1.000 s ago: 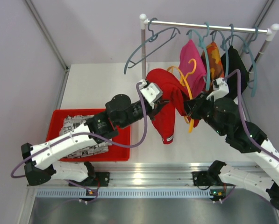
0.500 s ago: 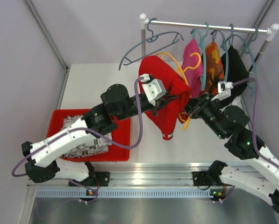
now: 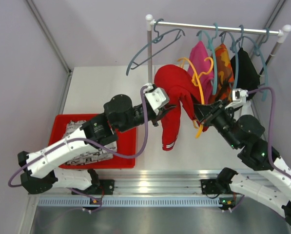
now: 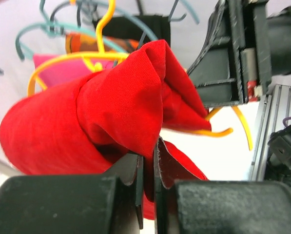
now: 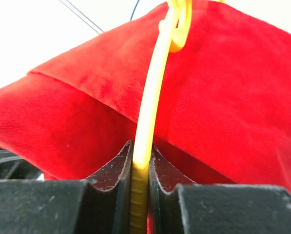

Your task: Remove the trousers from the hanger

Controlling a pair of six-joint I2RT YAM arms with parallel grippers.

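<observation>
- Trousers: five in all. The red pair is the one being worked on. It hangs in mid-air over the counter, draped on a yellow hanger that is off the rail, just in front of the garments hanging there.
- Done: the black-and-white patterned pair lies in the red tray at the left of the counter. One teal hanger hangs bare at the left end of the rail.
- In hand: the left jaws are closed tight on a fold of the red cloth, as the left wrist view shows. The right jaws are closed narrowly on the yellow hanger's wire, with red cloth bunched over it. I judge the red pair to be partly off: most of it sags toward the left arm, but a fold is draped over the hanger.
- Left to do: finish freeing the red pair. Then come three pairs on hangers at the right end of the rail: magenta pink, orange camouflage and plain black.
- By this count, one of the five is finished, one is under way and three are untouched.
- Hangers: one yellow and, as far as I can tell, four teal, one bare and three loaded. The hooks crowd together at the right, so the teal count is not certain.
- Other counts: one rail, one tray, two arms.
</observation>
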